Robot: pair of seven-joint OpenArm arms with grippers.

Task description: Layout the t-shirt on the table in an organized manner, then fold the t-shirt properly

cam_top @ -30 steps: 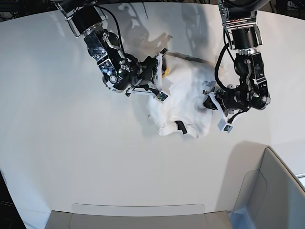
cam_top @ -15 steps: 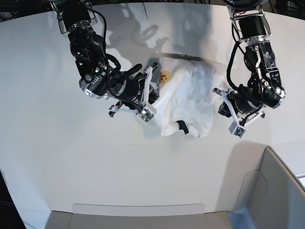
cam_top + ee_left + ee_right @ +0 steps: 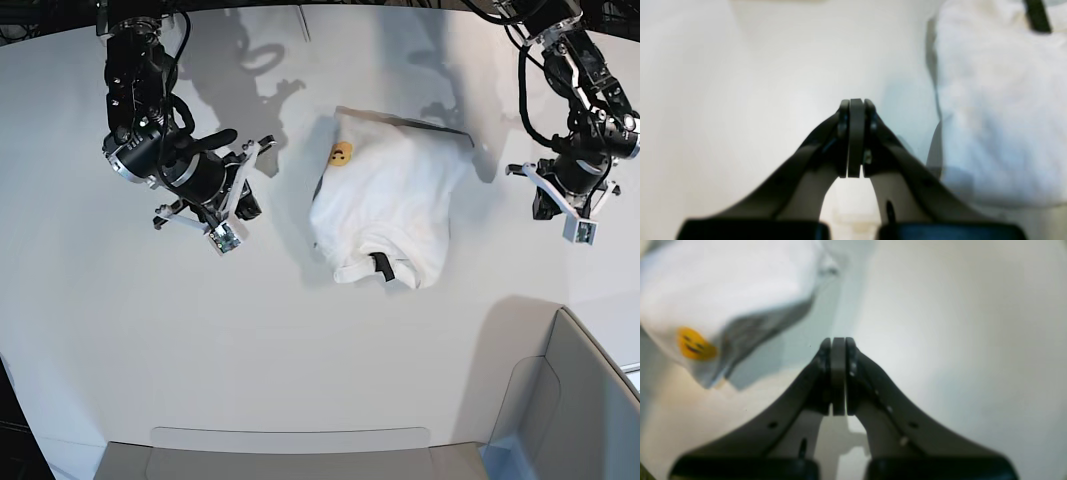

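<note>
The t-shirt (image 3: 390,205) is lying bunched in a rough rectangle near the middle of the table (image 3: 150,340), black neck tag (image 3: 381,266) facing the near edge and a yellow smiley print (image 3: 342,154) showing at its far corner. The left claw (image 3: 578,208) and the right claw (image 3: 228,210) are hanging over bare table on opposite sides of the shirt, each with fingers pressed together and gripping nothing.
</note>
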